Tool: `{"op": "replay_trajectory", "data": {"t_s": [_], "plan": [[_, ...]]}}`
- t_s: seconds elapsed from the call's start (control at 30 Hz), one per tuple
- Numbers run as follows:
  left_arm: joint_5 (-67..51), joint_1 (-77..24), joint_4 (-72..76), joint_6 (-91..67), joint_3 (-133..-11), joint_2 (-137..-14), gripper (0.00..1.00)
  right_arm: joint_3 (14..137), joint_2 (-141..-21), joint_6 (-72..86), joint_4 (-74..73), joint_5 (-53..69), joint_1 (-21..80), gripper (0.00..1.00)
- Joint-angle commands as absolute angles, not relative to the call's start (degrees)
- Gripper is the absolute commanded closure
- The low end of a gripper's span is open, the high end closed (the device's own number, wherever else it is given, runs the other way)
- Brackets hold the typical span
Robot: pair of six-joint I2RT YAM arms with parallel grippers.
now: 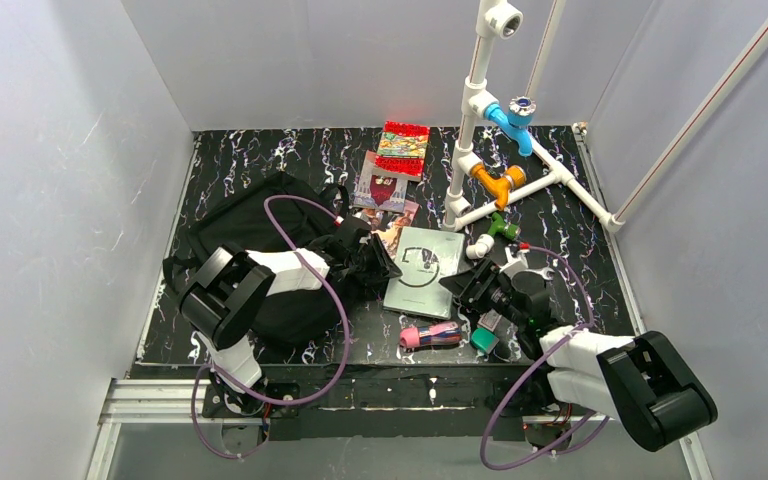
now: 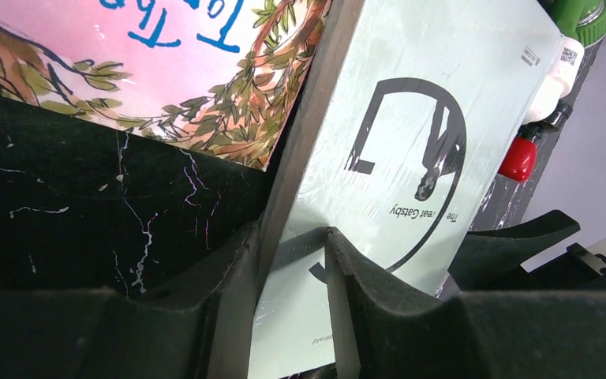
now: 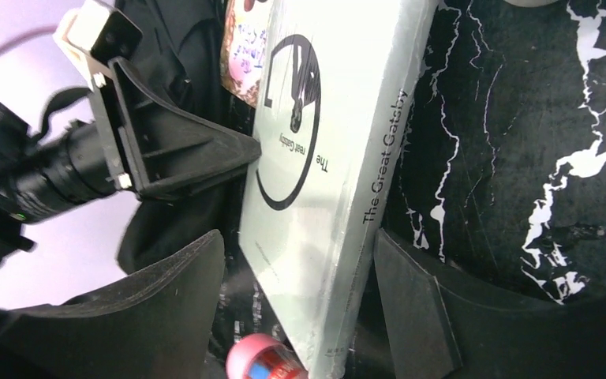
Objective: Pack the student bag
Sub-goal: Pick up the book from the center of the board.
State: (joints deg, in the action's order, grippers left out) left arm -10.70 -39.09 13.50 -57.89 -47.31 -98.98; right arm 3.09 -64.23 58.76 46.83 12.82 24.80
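A pale green book, The Great Gatsby, lies on the black marbled desk beside a pink illustrated book. A pink pencil case lies just in front of it. A white pipe frame stands far right.

**Bag left, book in the middle, pipe frame behind right**

The student bag lies on the left half of the table. Just right of it a book lies flat. A second book lies at its far left corner, with a third book and a fourth book behind. A pencil case lies in front. A pipe frame stands at the right rear.
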Motion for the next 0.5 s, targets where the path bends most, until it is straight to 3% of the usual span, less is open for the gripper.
{"op": "replay_trajectory", "data": {"t_s": [0.0,0.2,0.33,0.47], "plan": [[-19.82,-42.37,10.41,-59.4,-46.63,-101.0,0.7,7.81,-62.66,53.62,57.74,19.45,30.86,0.37],[-19.63,-42.41,11.54,-60.2,-45.01,-101.22,0.7,8.66,-55.81,49.85,53.76,15.65,39.82,0.41],[-20.17,-42.41,11.65,-60.09,-44.74,-101.4,0.7,3.07,-50.45,52.99,55.37,7.74,39.96,0.44],[-20.81,-42.45,11.85,-60.41,-44.38,-101.86,0.71,5.09,-51.85,56.74,57.11,5.12,39.9,0.45]]}}
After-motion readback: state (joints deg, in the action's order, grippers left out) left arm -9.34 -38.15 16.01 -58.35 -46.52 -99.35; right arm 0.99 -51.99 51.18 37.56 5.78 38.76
